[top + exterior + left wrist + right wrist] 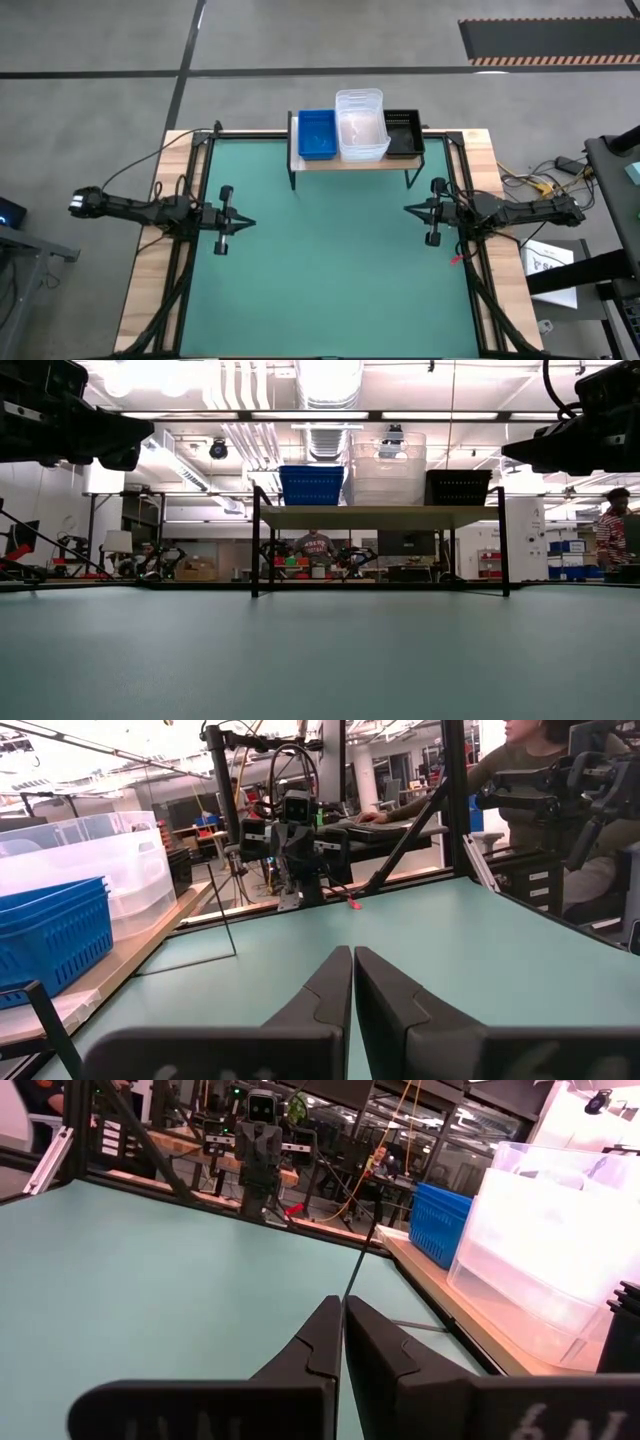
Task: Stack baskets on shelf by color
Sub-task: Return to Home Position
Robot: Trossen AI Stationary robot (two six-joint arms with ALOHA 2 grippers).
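Blue stack [317, 134], clear stack [361, 124] and black stack [403, 133] are noted side by side on the shelf [350, 164]. Left claw [247, 224] and right claw [409, 209] are clenched on nothing, held at opposite sides of the counter [330, 270]. Risk is judged small: the tall clear stack could topple if the shelf is jolted.
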